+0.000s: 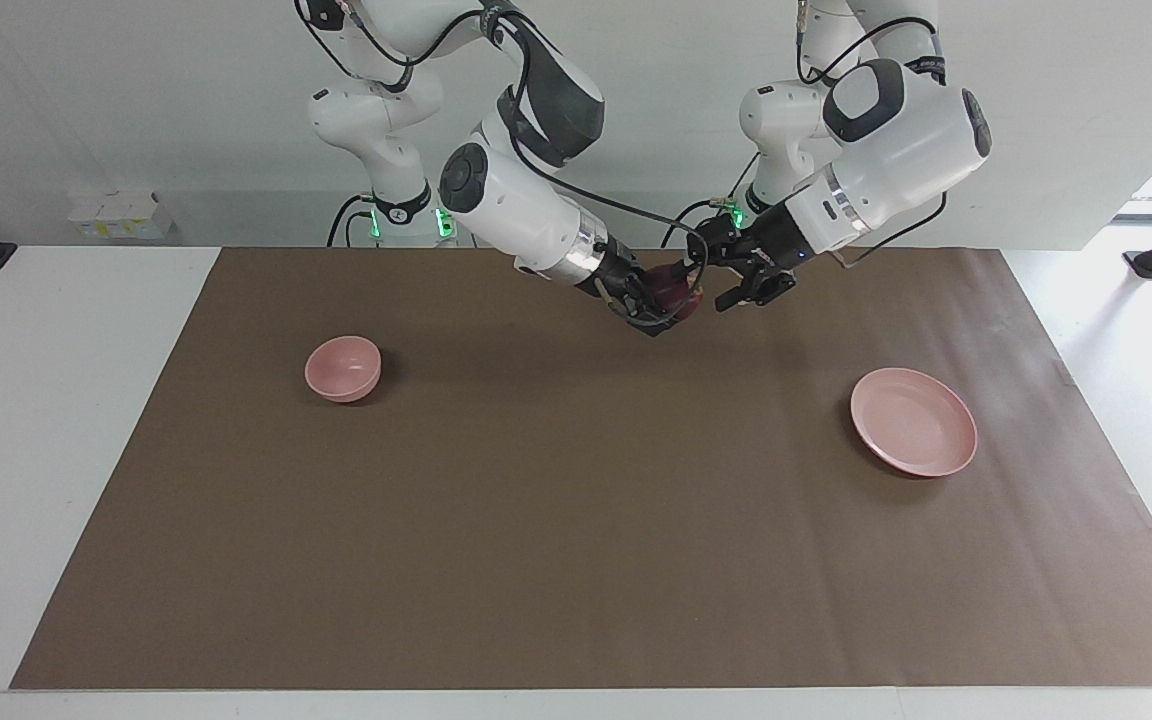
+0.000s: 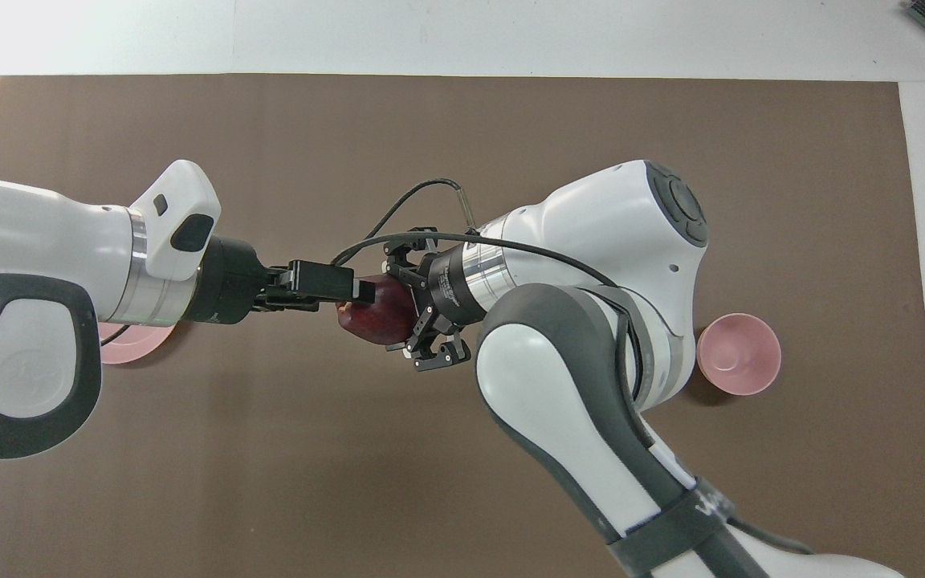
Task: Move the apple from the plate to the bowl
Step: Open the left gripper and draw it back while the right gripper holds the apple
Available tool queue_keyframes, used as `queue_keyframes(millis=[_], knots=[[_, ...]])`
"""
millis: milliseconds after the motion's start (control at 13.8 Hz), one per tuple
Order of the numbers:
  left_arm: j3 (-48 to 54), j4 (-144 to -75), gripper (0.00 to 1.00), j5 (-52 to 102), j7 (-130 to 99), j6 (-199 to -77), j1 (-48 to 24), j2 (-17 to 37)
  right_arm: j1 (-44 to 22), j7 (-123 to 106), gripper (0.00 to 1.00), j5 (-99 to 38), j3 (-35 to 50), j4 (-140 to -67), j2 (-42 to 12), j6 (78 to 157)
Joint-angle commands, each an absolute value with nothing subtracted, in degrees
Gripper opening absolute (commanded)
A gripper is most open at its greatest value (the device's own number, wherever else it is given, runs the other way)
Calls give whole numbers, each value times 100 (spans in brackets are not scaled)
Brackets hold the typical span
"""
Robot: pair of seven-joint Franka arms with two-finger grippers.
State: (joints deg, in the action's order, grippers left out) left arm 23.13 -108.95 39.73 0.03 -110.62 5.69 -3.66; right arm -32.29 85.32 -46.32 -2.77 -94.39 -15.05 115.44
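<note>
Right hand (image 1: 658, 300) grips the apple (image 1: 674, 293) (left hand (image 1: 726, 283) beside it, spread wide).

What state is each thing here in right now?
apple: held in the air over the brown mat
right gripper: shut on the apple
left gripper: open, beside the apple
plate: empty, on the mat
bowl: empty, upright on the mat

- From overhead, my left arm covers most of the plate (image 2: 121, 353); only a pink sliver shows at mid-left.
- The right arm's elbow is just beside the bowl (image 2: 739, 353) rim there.
- The right gripper (image 1: 658, 303) hides much of the apple (image 1: 674, 294).
</note>
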Motion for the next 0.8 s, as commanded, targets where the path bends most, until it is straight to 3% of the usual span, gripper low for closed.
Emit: queue_keyframes(millis=[0,363,725], knots=[[2303,-10741,100,2650,-491,-10987,598,-422,-3024,8578,0,-4125,-255,-9396,-1258,11049],[2172,-10688,100,635,-440,-10829,869,-413,-2909,7807,0,-3184,-281,-9334,-783,10855],[1531,-9996,100,352,428,-9812,888,-396,-2638,5963,0,-2365,-290,-9334,-475,10505]])
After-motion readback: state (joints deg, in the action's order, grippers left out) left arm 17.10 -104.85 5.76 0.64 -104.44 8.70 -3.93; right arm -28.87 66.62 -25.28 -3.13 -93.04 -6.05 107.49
